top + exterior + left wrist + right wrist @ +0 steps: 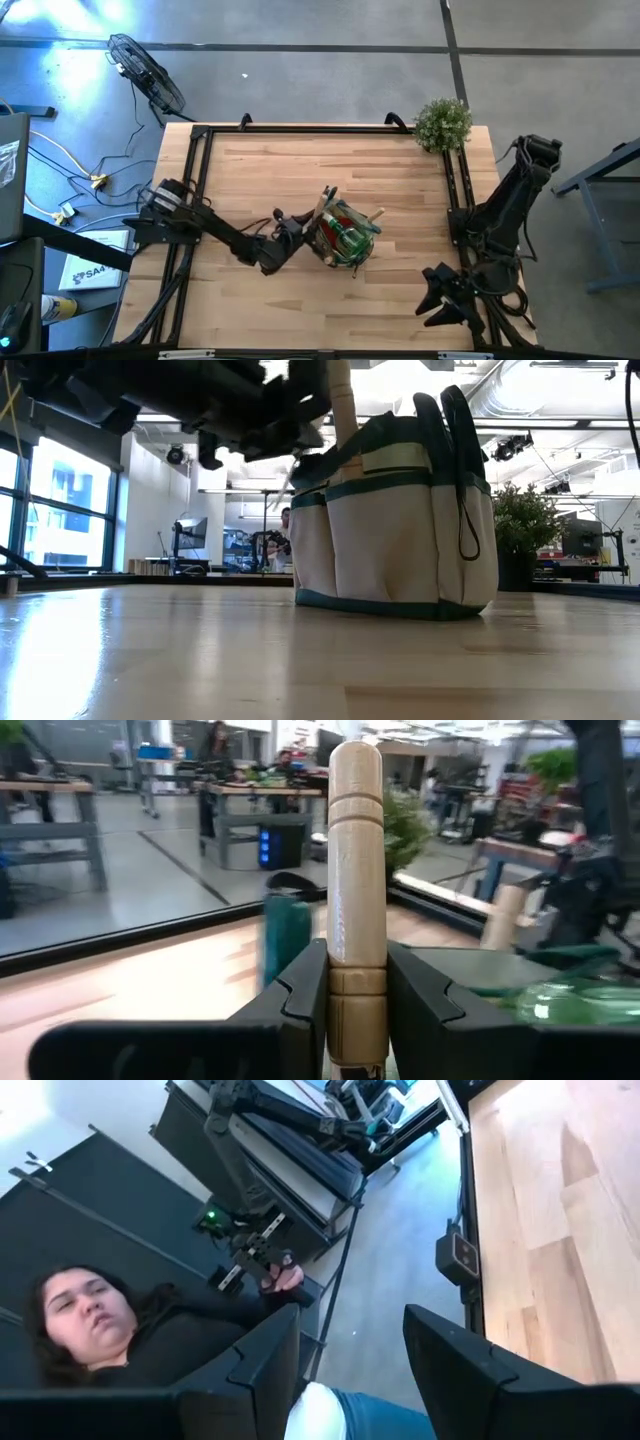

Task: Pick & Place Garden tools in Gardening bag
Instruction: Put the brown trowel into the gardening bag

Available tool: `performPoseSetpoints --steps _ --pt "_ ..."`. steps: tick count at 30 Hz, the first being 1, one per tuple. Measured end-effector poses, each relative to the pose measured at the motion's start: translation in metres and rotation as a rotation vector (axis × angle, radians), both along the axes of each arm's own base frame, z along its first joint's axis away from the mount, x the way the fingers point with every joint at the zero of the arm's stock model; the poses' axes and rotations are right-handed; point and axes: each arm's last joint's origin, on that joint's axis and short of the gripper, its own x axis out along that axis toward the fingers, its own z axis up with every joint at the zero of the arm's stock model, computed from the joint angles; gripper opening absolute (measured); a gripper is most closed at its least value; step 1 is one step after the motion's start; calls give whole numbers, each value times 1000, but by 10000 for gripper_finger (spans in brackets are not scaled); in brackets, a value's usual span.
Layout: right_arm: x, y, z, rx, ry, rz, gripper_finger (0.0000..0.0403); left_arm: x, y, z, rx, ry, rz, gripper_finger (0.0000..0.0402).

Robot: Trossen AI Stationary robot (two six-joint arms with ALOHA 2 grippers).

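Note:
The gardening bag (345, 238) stands upright on its flat bottom mid-table, beige with dark green trim (400, 530). Garden tools stick out of it: a green spray bottle (570, 1002) and a wooden handle (505, 917). My left gripper (298, 233) is at the bag's left end, shut on another wooden-handled tool (356, 870) that stands upright there (342, 405). The tool's lower end is hidden. My right gripper (438, 298) waits open near the table's near right corner, pointing off the table (350, 1342). My left gripper pinches the wooden handle low down (357, 982) between its two fingers (300, 995). The fingers come level from the table's left and lie across the handle. The handle stands upright with its rounded free end (355, 760) up. Its lower part drops behind the bag's rim.
A bushy green plant (442, 123) stands at the far right corner. Black frame rails (196, 190) run along the table's edges. A seated person (110, 1330) shows beyond the table's near right edge. Bare wood lies on the near side of the bag.

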Motion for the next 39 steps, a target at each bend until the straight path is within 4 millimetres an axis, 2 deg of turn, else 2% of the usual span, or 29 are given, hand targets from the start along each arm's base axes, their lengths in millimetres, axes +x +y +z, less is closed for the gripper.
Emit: performPoseSetpoints --steps 5,13,19,26,39 --pt "-4 2 0 21 9 -15 172 19 -8 -1 37 32 -3 63" --pt "-12 5 0 53 24 -40 172 40 -18 18 108 63 -25 63" --pt "-13 6 0 45 24 -45 172 45 -8 19 117 65 -25 63" --pt "-13 5 0 45 24 -45 172 39 -4 8 105 83 7 63" --pt "-13 5 0 44 23 -54 172 12 -26 -14 74 111 73 63"
